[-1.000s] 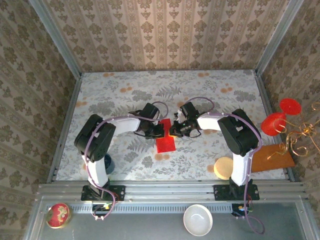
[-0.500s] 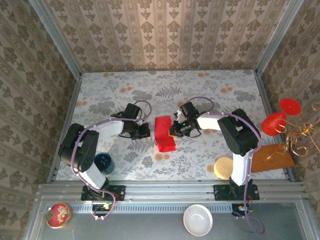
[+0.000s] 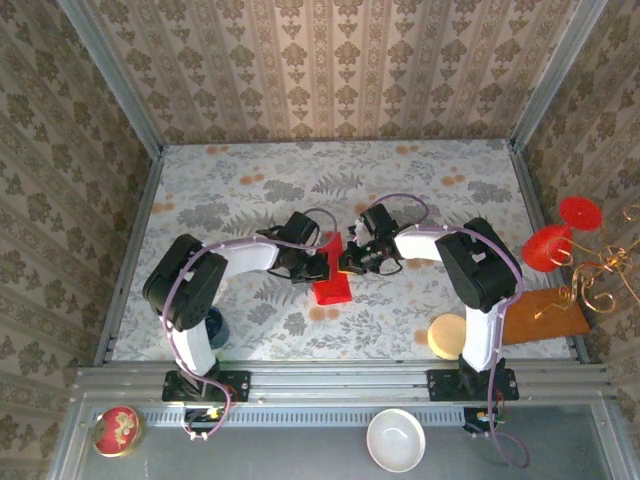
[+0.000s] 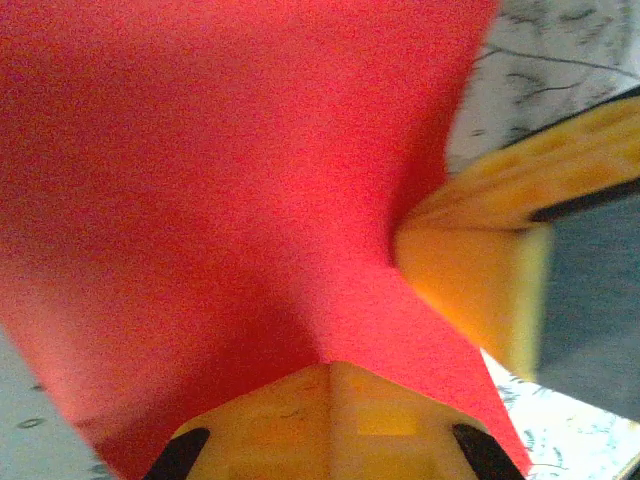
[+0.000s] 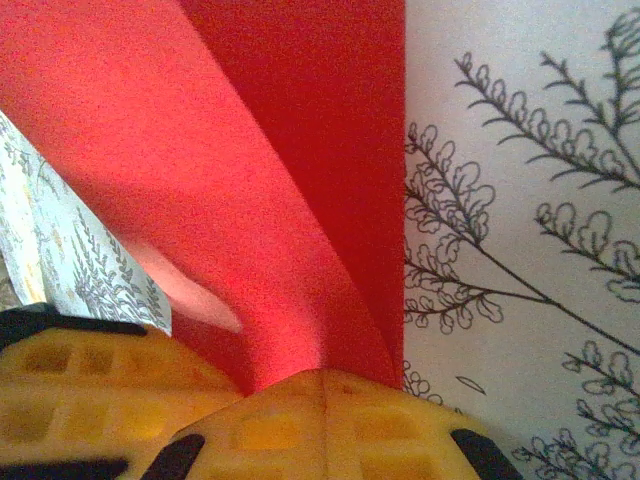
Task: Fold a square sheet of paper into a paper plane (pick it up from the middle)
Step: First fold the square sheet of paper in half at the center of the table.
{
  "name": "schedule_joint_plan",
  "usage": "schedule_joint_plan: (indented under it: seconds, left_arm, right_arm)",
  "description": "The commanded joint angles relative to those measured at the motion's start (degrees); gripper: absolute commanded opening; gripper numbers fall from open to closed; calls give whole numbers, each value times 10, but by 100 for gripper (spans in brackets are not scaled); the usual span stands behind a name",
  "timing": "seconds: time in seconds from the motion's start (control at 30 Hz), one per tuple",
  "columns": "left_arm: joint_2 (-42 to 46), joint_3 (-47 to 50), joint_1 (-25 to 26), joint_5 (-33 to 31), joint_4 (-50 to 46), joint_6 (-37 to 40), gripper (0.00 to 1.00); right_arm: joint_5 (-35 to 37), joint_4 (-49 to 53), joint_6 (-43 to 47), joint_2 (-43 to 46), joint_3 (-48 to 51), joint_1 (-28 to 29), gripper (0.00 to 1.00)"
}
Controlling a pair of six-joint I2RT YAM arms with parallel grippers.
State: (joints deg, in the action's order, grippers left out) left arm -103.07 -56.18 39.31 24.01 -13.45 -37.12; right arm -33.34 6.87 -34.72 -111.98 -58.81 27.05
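Observation:
The square sheet of paper (image 3: 332, 288), bright red, lies partly folded in the middle of the floral table (image 3: 230, 200), between both grippers. My left gripper (image 3: 318, 263) is shut, and its tips (image 4: 330, 368) press against the red sheet (image 4: 220, 180) from the left. My right gripper (image 3: 346, 262) is shut on the sheet's right side. In the right wrist view a raised flap of the sheet (image 5: 300, 200) runs into its closed tips (image 5: 322, 375). Each wrist view also shows the other gripper's yellow fingers (image 4: 470, 290) (image 5: 80, 400) close by.
A dark blue cup (image 3: 210, 325) stands by the left arm's base. Near the right arm are a tan disc (image 3: 446, 336), a wooden board (image 3: 545, 315), red round glasses (image 3: 560, 235) and gold wire (image 3: 600, 275). A white bowl (image 3: 395, 440) and a red tin (image 3: 117, 430) sit below the rail.
The left gripper was at the sheet, pulled away to the left half a second ago, and is now back against it. The right gripper stayed on the sheet.

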Motion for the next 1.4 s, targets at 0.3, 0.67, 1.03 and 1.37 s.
schedule_joint_plan:
  seconds: [0.3, 0.67, 1.03, 1.37]
  left_arm:
    - [70, 119, -71, -12, -22, -5, 2]
    - [125, 58, -10, -30, 5, -47, 2]
    - [48, 79, 18, -33, 46, -92, 1]
    - [116, 184, -17, -49, 6, -101, 0]
  right_arm:
    - [172, 154, 12, -80, 59, -3, 7]
    - [166, 148, 4, -81, 60, -3, 7]
    - [163, 144, 3, -84, 61, -4, 7]
    - [193, 163, 4, -84, 57, -4, 7]
